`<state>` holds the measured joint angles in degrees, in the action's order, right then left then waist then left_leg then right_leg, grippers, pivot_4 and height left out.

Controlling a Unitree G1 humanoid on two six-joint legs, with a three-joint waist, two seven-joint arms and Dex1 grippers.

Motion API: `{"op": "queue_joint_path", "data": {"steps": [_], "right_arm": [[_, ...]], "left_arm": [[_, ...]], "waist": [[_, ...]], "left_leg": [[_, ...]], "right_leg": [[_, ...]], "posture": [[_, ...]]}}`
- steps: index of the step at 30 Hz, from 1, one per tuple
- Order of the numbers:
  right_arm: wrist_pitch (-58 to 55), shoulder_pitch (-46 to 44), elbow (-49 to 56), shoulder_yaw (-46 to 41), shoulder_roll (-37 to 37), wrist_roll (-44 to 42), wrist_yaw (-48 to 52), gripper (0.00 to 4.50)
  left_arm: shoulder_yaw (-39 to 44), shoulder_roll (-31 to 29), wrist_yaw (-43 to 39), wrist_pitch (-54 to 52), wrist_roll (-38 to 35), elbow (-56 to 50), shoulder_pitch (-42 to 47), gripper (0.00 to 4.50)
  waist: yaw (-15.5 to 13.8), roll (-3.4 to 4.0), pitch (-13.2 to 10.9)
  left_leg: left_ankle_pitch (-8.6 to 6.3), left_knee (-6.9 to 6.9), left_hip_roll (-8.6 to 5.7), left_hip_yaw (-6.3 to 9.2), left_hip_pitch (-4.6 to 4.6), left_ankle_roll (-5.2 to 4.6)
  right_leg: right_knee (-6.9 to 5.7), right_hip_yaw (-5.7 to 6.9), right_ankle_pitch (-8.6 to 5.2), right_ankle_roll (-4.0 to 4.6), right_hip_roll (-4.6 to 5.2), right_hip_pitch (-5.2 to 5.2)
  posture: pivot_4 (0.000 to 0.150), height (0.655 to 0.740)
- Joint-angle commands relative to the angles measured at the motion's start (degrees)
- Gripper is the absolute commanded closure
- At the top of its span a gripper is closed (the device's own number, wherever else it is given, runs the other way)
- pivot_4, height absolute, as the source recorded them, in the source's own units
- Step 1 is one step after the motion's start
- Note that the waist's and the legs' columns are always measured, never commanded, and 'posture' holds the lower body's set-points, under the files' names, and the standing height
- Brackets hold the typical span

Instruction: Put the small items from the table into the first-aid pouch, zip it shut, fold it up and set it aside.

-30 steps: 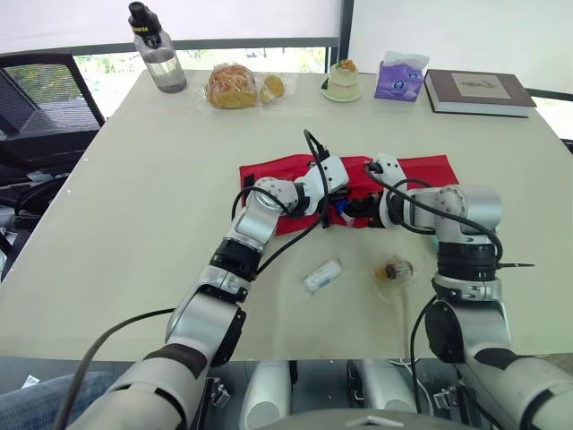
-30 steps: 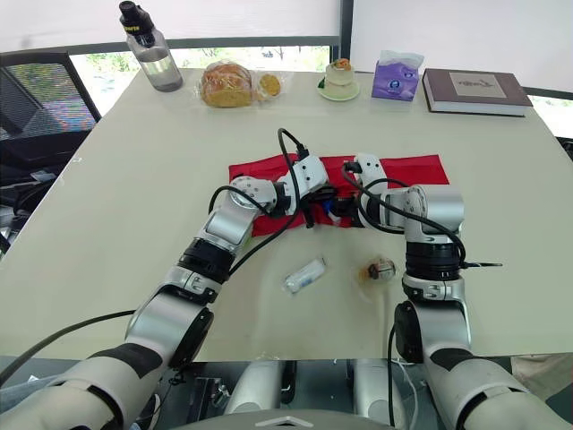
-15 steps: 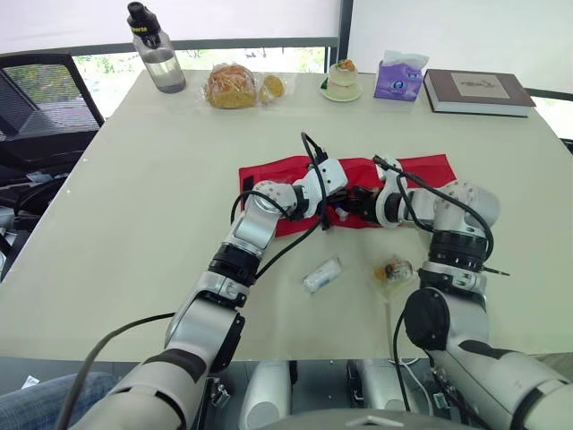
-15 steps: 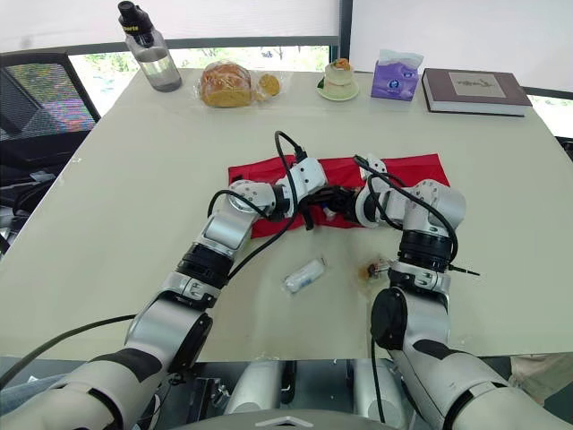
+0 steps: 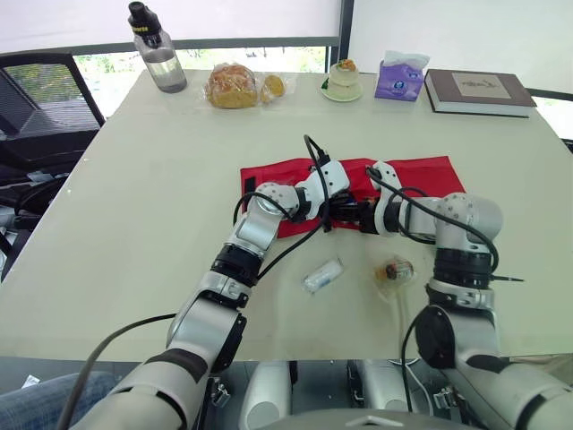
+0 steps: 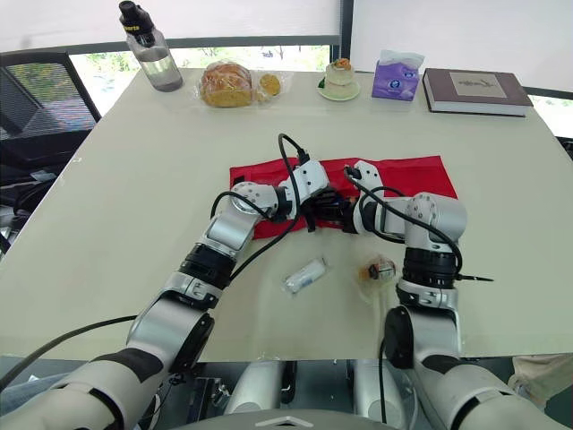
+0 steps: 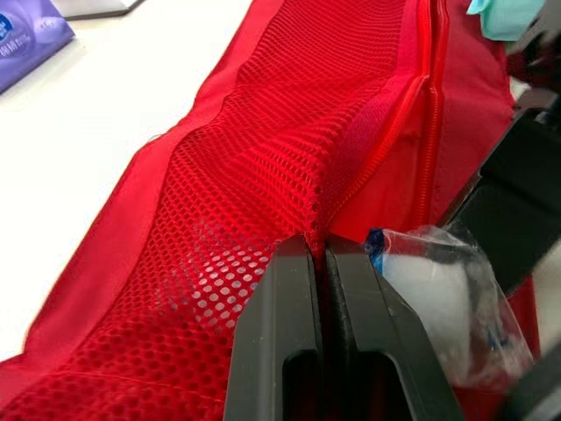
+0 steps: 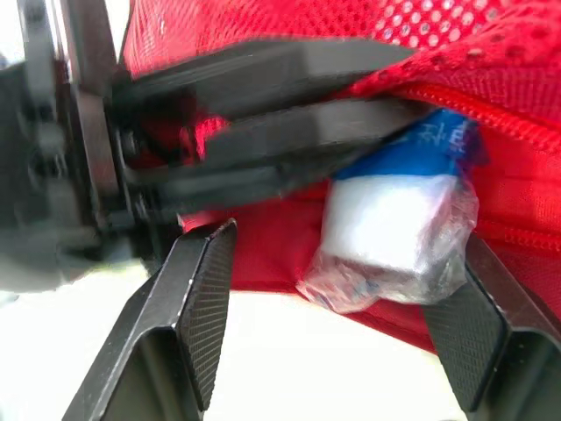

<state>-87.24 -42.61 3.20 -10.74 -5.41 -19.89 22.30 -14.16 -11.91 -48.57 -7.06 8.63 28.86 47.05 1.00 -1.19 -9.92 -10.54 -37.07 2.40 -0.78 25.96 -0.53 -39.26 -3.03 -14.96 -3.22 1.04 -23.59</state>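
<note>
The first-aid pouch (image 5: 416, 170) is bright red. Its mesh (image 7: 280, 149) has a regular pattern of small round holes and is red too, as is the zipper (image 7: 422, 105). The packet (image 8: 394, 219) is white with a blue part, under clear wrap. The left gripper (image 7: 317, 244) and the right gripper (image 8: 346, 241) have black fingers. The table (image 5: 152, 179) is pale cream. The long wrapped item (image 5: 322, 274) is whitish, the round wrapped item (image 5: 394, 269) amber-brown, the tissue pack (image 5: 399, 79) purple, and the book (image 5: 478, 90) dark brown.

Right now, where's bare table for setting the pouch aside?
Widest bare patch: left of the pouch, from the bottle to the table's near edge. Smaller: right of the pouch, this side of the book. Crowded: the far edge around bread and tissues, and in front of the pouch, where a long packet and a round packet lie.
</note>
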Motion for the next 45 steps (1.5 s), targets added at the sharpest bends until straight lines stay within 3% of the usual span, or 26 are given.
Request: {"op": "queue_joint_path", "data": {"steps": [1, 13, 15, 19, 20, 34, 45], "right_arm": [[3.69, 2.0, 6.8, 4.09, -5.01, -3.66, 4.38, 1.25], [21.01, 9.77, 12.36, 14.24, -23.34, -5.63, 17.63, 1.25], [28.14, 11.67, 12.51, 17.9, -26.15, -4.2, 21.81, 2.08], [36.01, 12.93, 9.93, 20.54, -26.4, -2.91, 24.44, 4.17], [37.14, 12.36, 8.59, 21.21, -26.2, -2.25, 24.48, 4.34], [47.72, 4.45, -8.56, 23.36, -17.41, 5.63, 19.57, 4.34], [58.42, 1.8, -18.68, 23.33, -14.96, 12.98, 16.2, 4.34]], "left_arm": [[0.37, -0.08, -0.12, 1.02, -1.63, 0.34, 1.07, 4.5], [-0.07, -0.58, -0.69, 1.04, -2.99, 0.52, 1.1, 4.5], [-0.25, -0.51, -0.93, 1.16, -3.06, 0.47, 1.08, 4.5], [-0.35, -0.38, -1.11, 1.29, -3.1, 0.42, 1.11, 4.5], [-0.36, -0.37, -1.12, 1.29, -3.09, 0.36, 1.07, 4.5], [-0.63, 0.04, -1.84, 1.55, -3.38, -0.78, 0.09, 4.5], [-1.09, 0.55, -2.06, 1.91, -3.34, -1.06, -0.7, 4.5]], "waist": [[0.03, 0.0, 0.0], [0.21, -0.01, -0.01], [0.17, -0.01, -0.01], [0.11, -0.02, -0.01], [0.03, -0.02, -0.01], [-0.14, -0.02, -0.01], [-0.2, -0.02, -0.01]], "left_leg": [[0.0, 0.0, 0.0, 0.0, 0.0, 0.0], [0.0, 0.03, 0.02, 0.0, 0.02, -0.01], [0.0, 0.05, 0.03, 0.01, 0.01, -0.01], [0.0, 0.05, 0.03, 0.0, 0.02, 0.0], [0.0, 0.04, 0.03, 0.0, 0.02, 0.0], [0.0, 0.03, 0.03, -0.01, 0.02, 0.0], [0.0, 0.06, 0.03, -0.01, 0.02, 0.0]], "right_leg": [[0.0, 0.0, 0.0, 0.0, 0.0, 0.0], [0.21, -0.01, 0.0, -0.01, -0.03, 0.02], [0.21, -0.01, 0.0, -0.01, -0.04, 0.02], [0.24, -0.02, 0.0, -0.02, -0.04, 0.02], [0.24, -0.02, 0.0, -0.02, -0.04, 0.02], [0.26, -0.01, 0.0, -0.01, -0.04, 0.03], [0.25, -0.01, 0.0, -0.01, -0.04, 0.03]], "posture": [[0.15, 0.74], [0.15, 0.74], [0.15, 0.74], [0.15, 0.74], [0.15, 0.74], [0.15, 0.74], [0.15, 0.74]]}}
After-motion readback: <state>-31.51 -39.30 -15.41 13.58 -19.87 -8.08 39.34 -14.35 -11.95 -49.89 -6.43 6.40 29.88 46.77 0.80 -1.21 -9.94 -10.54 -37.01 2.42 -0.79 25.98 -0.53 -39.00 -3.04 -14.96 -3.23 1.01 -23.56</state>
